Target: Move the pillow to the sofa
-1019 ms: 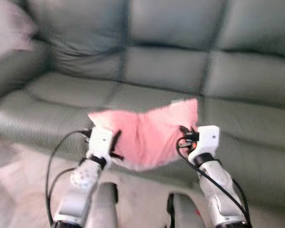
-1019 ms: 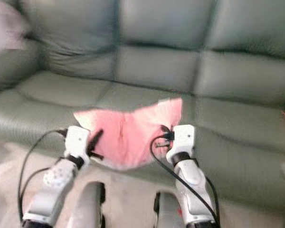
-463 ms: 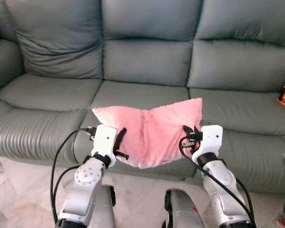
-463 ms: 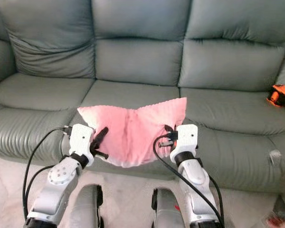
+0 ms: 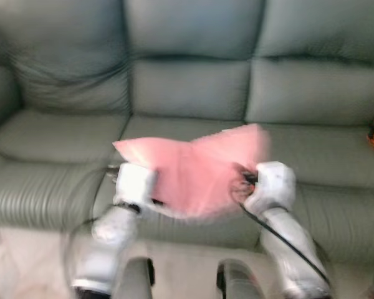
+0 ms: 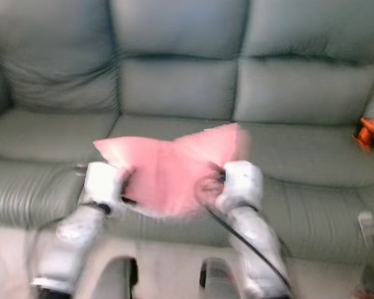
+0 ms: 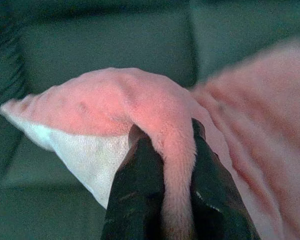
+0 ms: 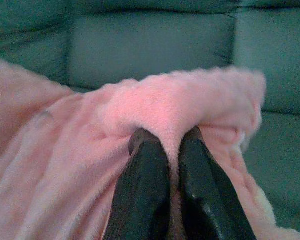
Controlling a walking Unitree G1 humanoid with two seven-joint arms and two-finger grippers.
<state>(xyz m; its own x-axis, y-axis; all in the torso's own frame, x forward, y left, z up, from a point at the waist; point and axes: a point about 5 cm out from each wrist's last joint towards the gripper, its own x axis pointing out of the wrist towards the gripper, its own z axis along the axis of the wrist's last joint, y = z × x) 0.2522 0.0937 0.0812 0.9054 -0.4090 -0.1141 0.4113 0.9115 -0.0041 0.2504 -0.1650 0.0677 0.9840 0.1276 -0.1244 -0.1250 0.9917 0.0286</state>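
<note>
A pink fluffy pillow (image 5: 196, 168) hangs between my two grippers, in the air just before the front edge of a grey-green leather sofa (image 5: 187, 87). My left gripper (image 5: 151, 187) is shut on the pillow's left edge; in the left wrist view its black fingers (image 7: 140, 185) pinch a fold of pink fur (image 7: 175, 150). My right gripper (image 5: 244, 180) is shut on the right edge, and in the right wrist view its fingers (image 8: 147, 190) clamp the pillow (image 8: 160, 110). The eye views are blurred.
The sofa has three seat cushions; the middle seat (image 5: 174, 128) lies right behind the pillow. An orange object (image 6: 369, 132) rests on the right seat. A pale floor (image 5: 25, 261) shows below the sofa front, on the left.
The view has gone blurred and shifted slightly. The pillow stays gripped by both grippers and sits a little higher and closer to the sofa's middle seat.
</note>
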